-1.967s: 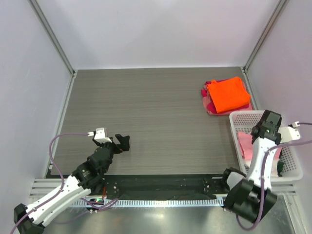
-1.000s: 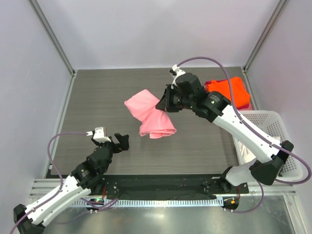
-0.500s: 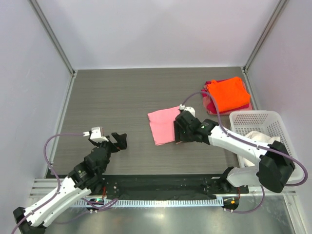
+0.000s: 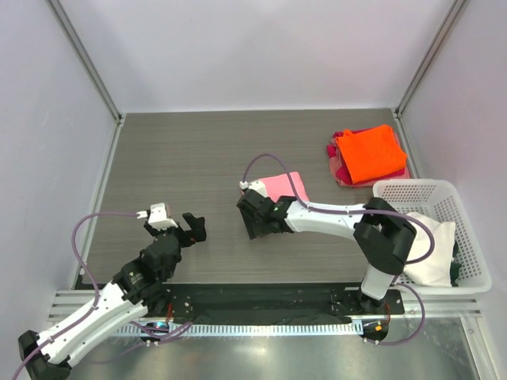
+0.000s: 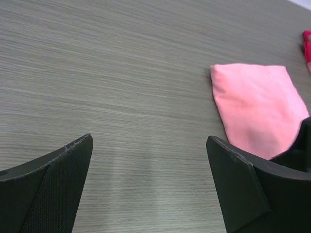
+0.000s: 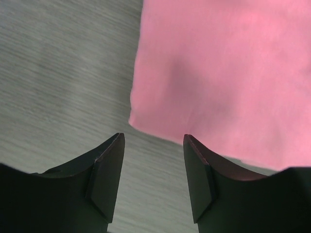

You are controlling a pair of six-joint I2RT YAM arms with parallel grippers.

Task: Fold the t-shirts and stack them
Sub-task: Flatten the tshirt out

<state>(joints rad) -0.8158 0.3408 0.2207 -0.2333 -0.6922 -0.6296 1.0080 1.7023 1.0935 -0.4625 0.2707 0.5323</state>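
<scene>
Swung leftward since a moment ago, the right gripper [image 4: 255, 217] sits mid-frame, jaws apart and empty. Lower left, the left gripper [image 4: 192, 228] gapes wide. Just above the right gripper lies the flat pink shirt [image 4: 279, 187]; farther, upper right, the orange shirt [image 4: 368, 153] lies folded.

Pink shirt [image 4: 283, 185]: in the top view the right arm [image 4: 333, 212] covers its lower edge; in the right wrist view it runs off the top and right edges.
Magenta-red shirt [image 4: 336, 168]: we see only a rim left of and below the orange shirt [image 4: 368, 153] lying on it.
Cream-white shirt [image 4: 434, 245]: its left part is behind the arm's elbow.
Dark scrap [image 4: 455, 273] in the basket [image 4: 396, 190]: too small for us to tell.
</scene>
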